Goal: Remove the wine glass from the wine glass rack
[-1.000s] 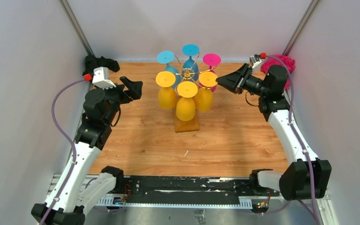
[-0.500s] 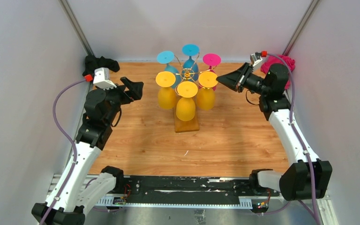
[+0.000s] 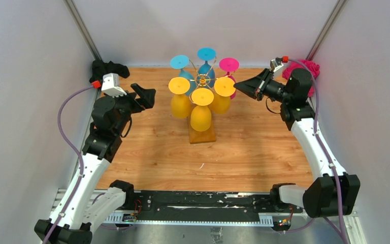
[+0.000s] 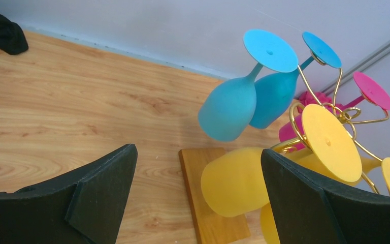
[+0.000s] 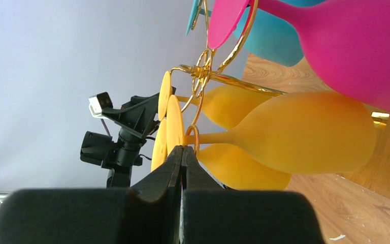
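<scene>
Enclosure: pale grey walls on three sides around a wood-grain desk (image 3: 264,147).
Left arm (image 3: 99,132): parked at 9 o'clock of the rack, well apart from it. The left jaws stand wide open with nothing between them.
Right arm (image 3: 310,137): reaches in from 3 o'clock.
Wine glass rack (image 3: 202,80): gold wire on an amber wooden base (image 3: 202,136), towards 12 o'clock of the desk's middle. All six glasses hang bowl-down on it.
Load: three yellow glasses at 3, 6 and 9 o'clock of the post, two blue glasses (image 3: 206,54) from 11 to 12 o'clock, and one pink glass (image 3: 229,64) at 2 o'clock.
Target, judged: the yellow wine glass (image 5: 304,132) at 3 o'clock, with its stem seated in a wire loop.
Right jaws: pressed fully together. Their tips are at the lower rim of that glass's foot (image 5: 174,124), by the loop. Whether the thin rim is pinched cannot be told.
Step in hand, judged: the approach is made and a grasp is being attempted; the glass is not yet off the rack.
Next move, judged: confirm a hold on the stem or foot, then draw the glass outward towards 3 o'clock along its wire arm. This must be done without knocking the pink glass just beside it or tipping the rack.
Cloths: a black cloth (image 3: 109,67) in the 10 o'clock corner and a pink cloth (image 3: 304,66) in the 2 o'clock corner.
Markings: no brand, label or writing can be read.
</scene>
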{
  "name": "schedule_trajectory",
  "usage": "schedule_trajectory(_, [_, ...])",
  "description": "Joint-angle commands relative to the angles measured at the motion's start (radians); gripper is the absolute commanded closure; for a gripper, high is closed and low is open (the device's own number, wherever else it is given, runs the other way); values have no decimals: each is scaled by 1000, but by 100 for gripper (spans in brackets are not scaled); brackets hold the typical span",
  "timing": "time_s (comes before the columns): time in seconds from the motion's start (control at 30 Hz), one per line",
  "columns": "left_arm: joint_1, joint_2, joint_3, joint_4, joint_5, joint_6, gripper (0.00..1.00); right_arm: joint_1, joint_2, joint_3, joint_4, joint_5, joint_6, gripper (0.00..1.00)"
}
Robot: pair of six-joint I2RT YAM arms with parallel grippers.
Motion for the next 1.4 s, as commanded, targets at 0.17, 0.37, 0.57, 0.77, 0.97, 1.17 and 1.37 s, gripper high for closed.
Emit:
schedule_trajectory(0.17, [3,8,-2,13,12,-1,2,18,-55,47,-102,24,23,100])
schedule_trajectory(0.37, [3,14,-5,23,11,-6,2,26,-82,97,-154,-1,0,100])
schedule_trajectory(0.57, [3,25,-15,37,20,-17,2,44,-59,137,-237,-17,-36,100])
schedule_trajectory(0.77, [3,20,-16,30,5,-5,2,87,-46,125,-272,0,-65,100])
schedule_trajectory(0.97, [3,22,-13,32,12,-8,2,88,-97,102,-297,50,-93,100])
schedule_trajectory(1.17, [3,22,-14,34,22,-16,2,88,-131,114,-358,88,-124,100])
schedule_trajectory(1.37, [3,21,-14,34,28,-19,2,87,-170,89,-406,127,-145,100])
